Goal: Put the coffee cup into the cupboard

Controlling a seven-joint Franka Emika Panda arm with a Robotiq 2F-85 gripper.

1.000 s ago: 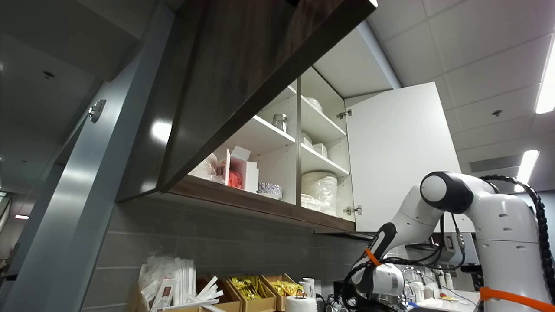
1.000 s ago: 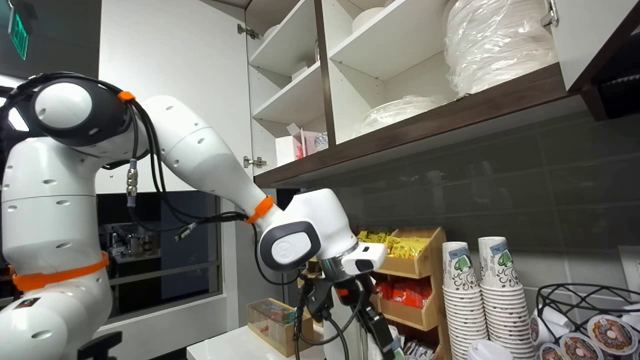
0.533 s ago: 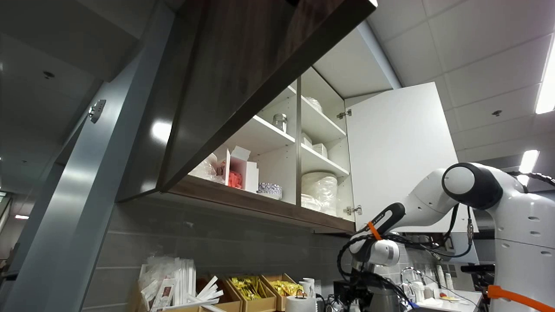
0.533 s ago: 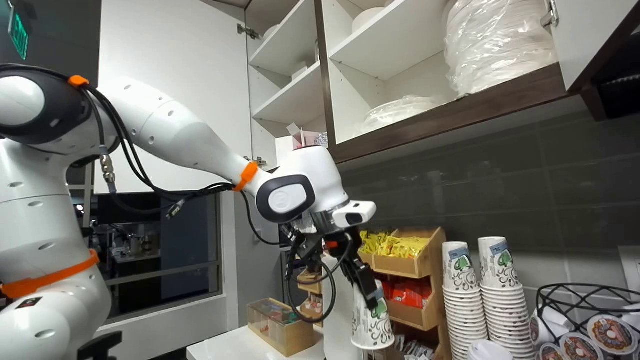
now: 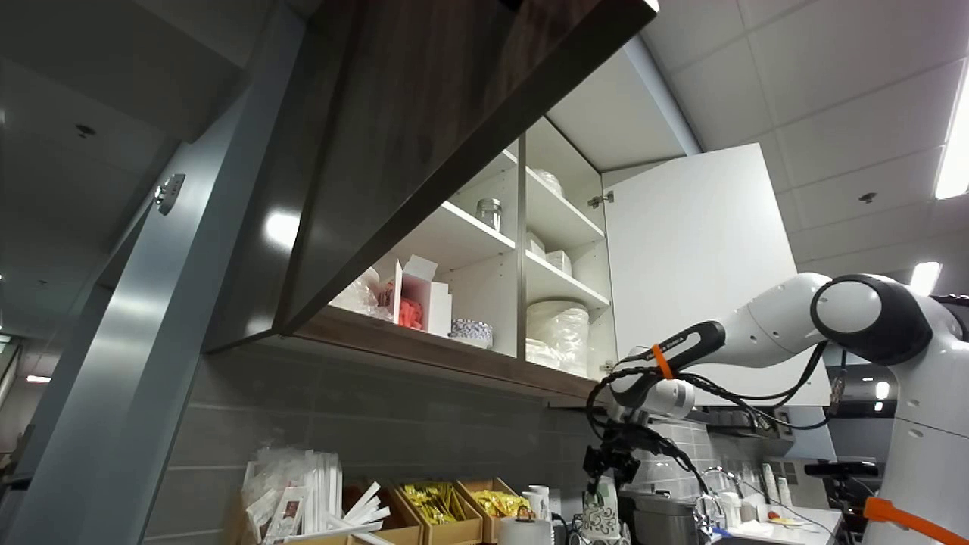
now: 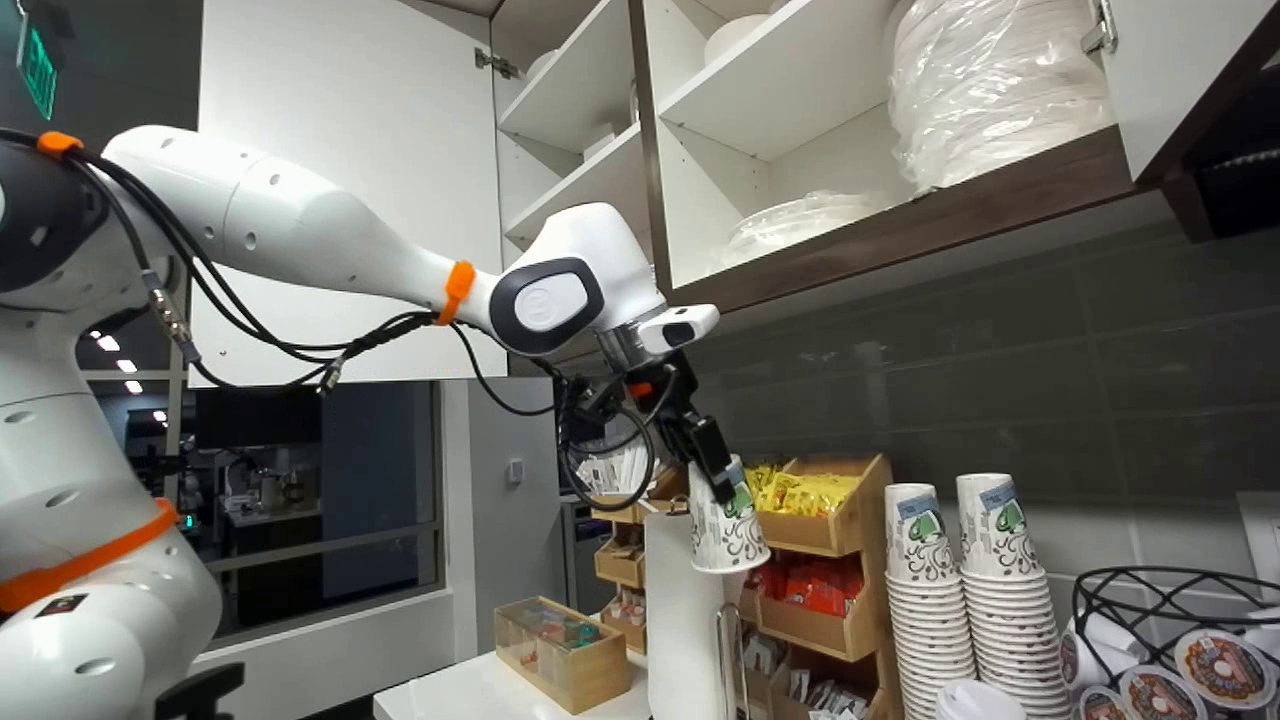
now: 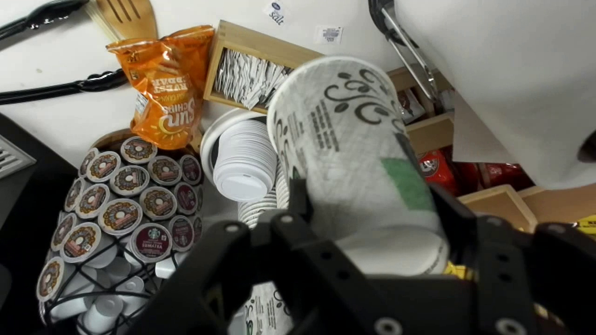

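Observation:
The coffee cup is a white paper cup with dark swirls and a green patch; it shows in the wrist view [image 7: 335, 130] and in both exterior views [image 5: 600, 518] [image 6: 728, 545]. My gripper [image 7: 370, 200] is shut on it, one finger on each side near the cup's base. The gripper also shows in an exterior view [image 6: 715, 475]. The cup hangs mouth-down and a little tilted, in the air above the counter. The cupboard [image 6: 900, 225] is above the cup, with its doors open. Its dark front [image 5: 454, 129] and white shelves show in an exterior view.
Stacked paper cups [image 6: 930, 620], wooden packet organizer [image 6: 830, 510], paper towel roll [image 6: 680, 610] and coffee-pod basket [image 6: 1170, 600] stand below the cupboard. The white door panel [image 5: 696, 265] is behind the arm. Wrapped plates [image 6: 1000, 100] and a white box [image 5: 439, 306] occupy cupboard shelves.
The arm has risen and drawn back, lifting the gripper and cup from low behind the counter items to above the packet organizer's lower bins. The cup stays held.

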